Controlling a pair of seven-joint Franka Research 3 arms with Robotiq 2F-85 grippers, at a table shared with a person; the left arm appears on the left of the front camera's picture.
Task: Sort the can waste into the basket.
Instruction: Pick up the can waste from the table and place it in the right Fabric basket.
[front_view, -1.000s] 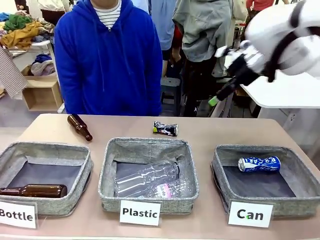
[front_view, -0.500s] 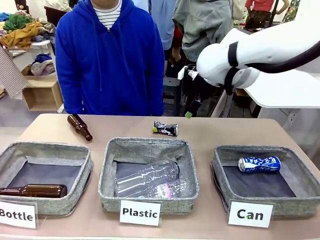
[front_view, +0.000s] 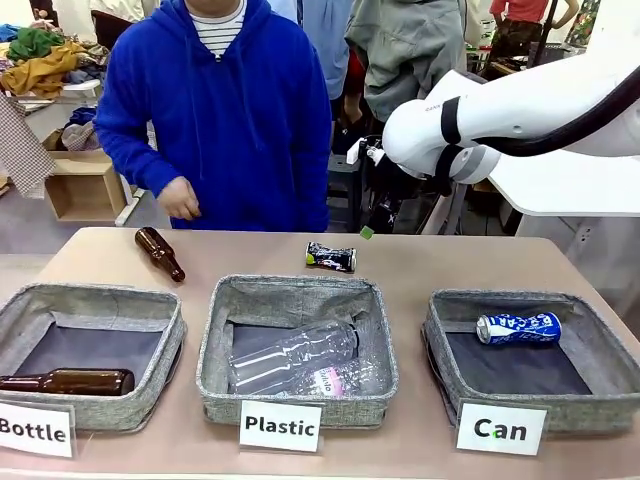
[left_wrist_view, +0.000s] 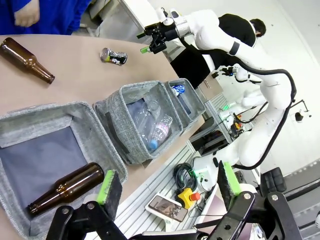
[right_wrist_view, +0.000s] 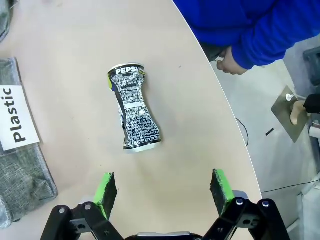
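Above the table's (front_view: 450, 262) far edge, the right claw (right_wrist_view: 162, 187) is hanging open and empty. The dented black can (right_wrist_view: 134, 114) is lying just ahead, its length pointing away from the claw, outside the basket (front_view: 440, 330).
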